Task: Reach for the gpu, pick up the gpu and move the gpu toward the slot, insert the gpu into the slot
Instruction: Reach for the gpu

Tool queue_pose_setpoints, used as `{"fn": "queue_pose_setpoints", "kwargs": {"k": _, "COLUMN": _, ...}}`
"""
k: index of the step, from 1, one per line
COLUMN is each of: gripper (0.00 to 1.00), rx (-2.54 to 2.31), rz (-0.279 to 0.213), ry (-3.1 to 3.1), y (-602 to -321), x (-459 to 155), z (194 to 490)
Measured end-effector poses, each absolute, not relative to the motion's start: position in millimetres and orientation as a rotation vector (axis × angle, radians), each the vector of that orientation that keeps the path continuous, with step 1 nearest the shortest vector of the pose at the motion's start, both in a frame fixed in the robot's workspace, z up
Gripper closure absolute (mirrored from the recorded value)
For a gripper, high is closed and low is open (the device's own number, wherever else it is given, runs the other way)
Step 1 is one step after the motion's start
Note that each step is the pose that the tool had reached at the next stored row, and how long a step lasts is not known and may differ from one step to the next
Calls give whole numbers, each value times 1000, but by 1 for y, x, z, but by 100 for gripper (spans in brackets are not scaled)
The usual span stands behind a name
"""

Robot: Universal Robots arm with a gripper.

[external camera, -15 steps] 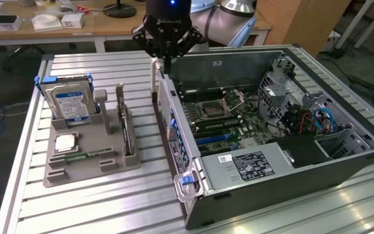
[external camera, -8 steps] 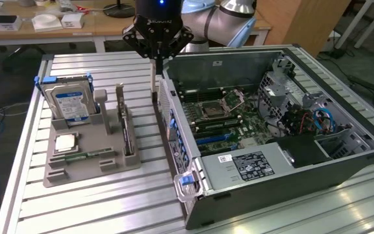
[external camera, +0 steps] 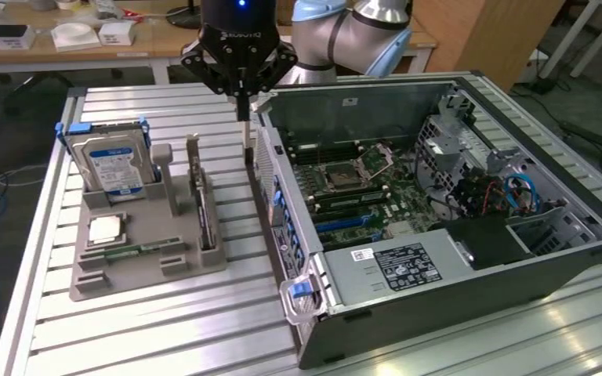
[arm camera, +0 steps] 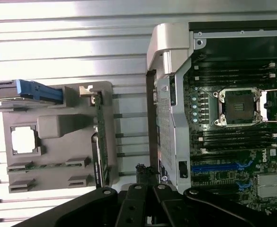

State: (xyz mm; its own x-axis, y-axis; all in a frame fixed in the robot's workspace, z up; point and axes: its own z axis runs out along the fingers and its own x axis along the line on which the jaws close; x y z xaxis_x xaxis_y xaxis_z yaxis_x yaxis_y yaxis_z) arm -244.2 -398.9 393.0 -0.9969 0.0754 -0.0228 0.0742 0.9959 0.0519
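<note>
- gpu (external camera: 203, 205): thin, flat, dark green-black circuit card with a metal end bracket. It stands on its long edge in the groove of the holder that lies nearest the case, to the exterior view's left of the case. Nothing is touching it.
- holder (external camera: 134, 274): grey moulded plastic rack on the tabletop. It also carries a blue-labelled silver hard drive (external camera: 113, 160), upright at the far end, and a small square silver processor chip (external camera: 107, 229), lying flat.
- claw (external camera: 247, 149): black, with a linkage body and long thin tips. The fingers look pressed together with nothing between them. It hangs over the gap between holder and case, just to the exterior view's right of the gpu, toward the card's far end and apart from it.
- slot (external camera: 341, 224): long, narrow blue plastic connector on the green motherboard. It is vacant.
- case (external camera: 469, 313): dark metal tower computer case, lying on its side with the side panel off.
- tabletop (external camera: 154, 329): slatted aluminium.
- Step in hand (judged): the reach for the gpu, with no grasp yet made.
- Handling notes (judged):
  - Spread the fingers before descending.
  - Centre the claw over the card's top edge, with the fingers square to its faces.
  - Keep clear of the bracket and the case wall.
  - Grip near mid-length so the card lifts straight out of its groove.
</note>
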Motion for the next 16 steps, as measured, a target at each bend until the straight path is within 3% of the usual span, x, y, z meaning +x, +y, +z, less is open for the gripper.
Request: {"fn": "queue_pose_setpoints", "kwargs": {"k": 16, "gripper": 90, "rx": 117, "rz": 80, "ry": 3114, "y": -399, "x": -277, "z": 393}}
